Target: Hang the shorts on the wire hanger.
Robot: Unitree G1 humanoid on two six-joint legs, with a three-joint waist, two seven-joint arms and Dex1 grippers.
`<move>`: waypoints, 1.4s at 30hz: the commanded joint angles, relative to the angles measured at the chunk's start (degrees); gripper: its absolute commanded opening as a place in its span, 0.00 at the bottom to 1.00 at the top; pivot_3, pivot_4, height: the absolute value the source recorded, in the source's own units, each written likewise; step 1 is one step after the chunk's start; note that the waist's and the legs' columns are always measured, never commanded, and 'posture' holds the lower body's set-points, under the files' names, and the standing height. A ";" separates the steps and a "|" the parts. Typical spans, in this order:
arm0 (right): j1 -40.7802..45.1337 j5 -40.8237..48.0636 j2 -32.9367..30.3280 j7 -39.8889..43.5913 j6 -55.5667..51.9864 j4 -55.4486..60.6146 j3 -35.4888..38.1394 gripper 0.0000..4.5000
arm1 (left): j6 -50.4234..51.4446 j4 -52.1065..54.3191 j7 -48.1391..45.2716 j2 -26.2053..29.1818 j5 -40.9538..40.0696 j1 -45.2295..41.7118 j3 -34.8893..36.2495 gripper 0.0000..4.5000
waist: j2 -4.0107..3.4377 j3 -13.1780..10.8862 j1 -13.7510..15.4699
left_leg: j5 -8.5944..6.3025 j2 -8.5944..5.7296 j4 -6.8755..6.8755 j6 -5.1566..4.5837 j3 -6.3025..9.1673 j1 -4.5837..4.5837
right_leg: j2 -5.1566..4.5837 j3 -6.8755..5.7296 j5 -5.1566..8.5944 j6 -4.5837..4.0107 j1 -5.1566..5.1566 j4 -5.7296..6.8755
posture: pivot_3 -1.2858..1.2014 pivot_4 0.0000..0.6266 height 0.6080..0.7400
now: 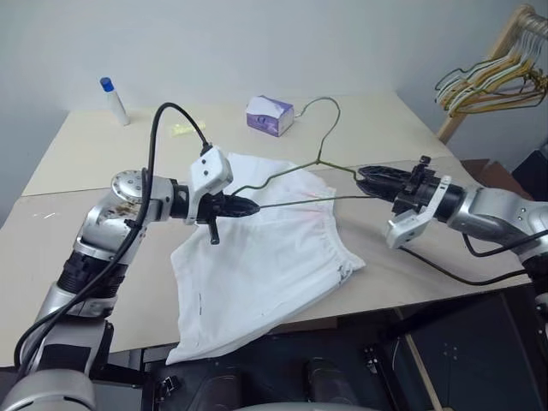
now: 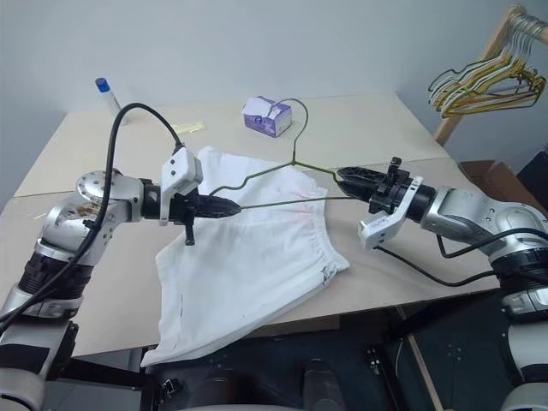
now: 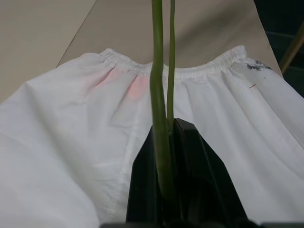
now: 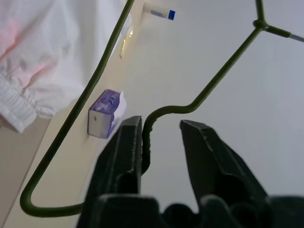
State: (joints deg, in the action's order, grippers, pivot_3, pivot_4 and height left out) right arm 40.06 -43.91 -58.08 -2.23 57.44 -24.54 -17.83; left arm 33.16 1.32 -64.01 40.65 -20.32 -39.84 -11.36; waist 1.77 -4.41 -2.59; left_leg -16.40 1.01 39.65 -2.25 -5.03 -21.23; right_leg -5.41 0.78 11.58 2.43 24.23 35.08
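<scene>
We hold the wire hanger (image 1: 295, 175) in the middle of the frame, left gripper (image 1: 250, 206) jaws clamped on it, right gripper (image 1: 364, 180) jaws apart, above the shorts (image 1: 257, 257) to hang them.

Head stereo pair looks forward-down over the counter (image 1: 77, 154), mid-range, same scene. Left wrist cam: close, along its end effector (image 3: 172, 142) onto the shorts (image 3: 71, 142). Right wrist cam: close, toward the wire hanger (image 4: 209, 92).
</scene>
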 commanded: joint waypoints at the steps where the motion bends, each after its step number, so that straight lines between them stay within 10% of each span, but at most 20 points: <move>1: -1.65 14.36 -1.80 8.14 1.01 1.13 1.88 0.63 | -1.50 0.65 0.69 0.93 0.69 0.29 2.58 0.00 | 0.00 0.04 -0.01 | -0.03 0.01 0.07 -0.05 0.00 -0.01 | 0.00 0.01 -0.02 0.03 -0.01 0.02 | 0.53 0.00 1.00; 6: -10.09 50.13 -3.97 32.76 -21.85 14.08 3.24 1.00 | -5.16 1.64 -1.24 3.01 1.11 2.81 3.88 0.00 | -0.01 0.20 0.05 | -0.09 0.03 0.18 -0.15 0.01 0.02 | -0.01 0.04 -0.09 0.12 -0.12 -0.01 | 0.53 0.00 1.00; 11: -12.00 72.95 -7.26 52.49 -51.10 24.64 7.13 1.00 | -18.77 0.32 -4.91 4.31 3.94 5.64 4.03 0.00 | -0.14 0.35 0.46 | -0.16 0.11 0.24 -0.28 0.01 0.04 | -0.03 0.03 -0.22 0.10 -0.16 0.01 | 0.53 0.00 1.00; 23: -3.28 63.78 1.32 66.62 -70.35 21.42 3.13 1.00 | -22.68 1.96 -7.54 4.00 3.67 7.80 4.40 0.00 | -0.18 1.35 2.24 | -0.18 0.10 0.27 -0.30 -0.14 -0.01 | 0.07 0.01 -0.32 0.07 -0.05 -0.03 | 0.54 0.00 1.00; 37: -1.96 58.48 8.98 72.44 -71.45 21.11 4.00 0.01 | -21.94 2.66 -6.55 3.07 3.97 7.72 3.77 0.00 | -0.20 1.40 3.53 | -0.18 0.07 0.34 -0.30 -0.26 -0.09 | 0.07 -0.07 -0.32 0.08 -0.05 -0.02 | 0.55 0.00 1.00; 42: -2.54 57.42 9.56 73.14 -70.90 21.24 4.88 0.00 | -21.29 2.65 -7.24 2.70 2.74 7.48 4.09 0.00 | -0.22 1.41 3.44 | -0.18 0.07 0.34 -0.29 -0.27 -0.09 | 0.07 -0.07 -0.32 0.08 -0.05 -0.02 | 0.55 0.00 1.00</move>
State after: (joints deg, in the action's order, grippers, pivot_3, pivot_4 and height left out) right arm 37.06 13.49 -48.87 71.14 -14.18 -3.97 -15.38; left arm 11.62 2.12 -70.57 43.92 -15.85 -31.43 -8.20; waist 1.56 -3.00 0.85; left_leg -16.57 1.09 39.99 -2.54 -5.31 -21.32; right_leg -5.34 0.71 11.26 2.51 24.18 35.06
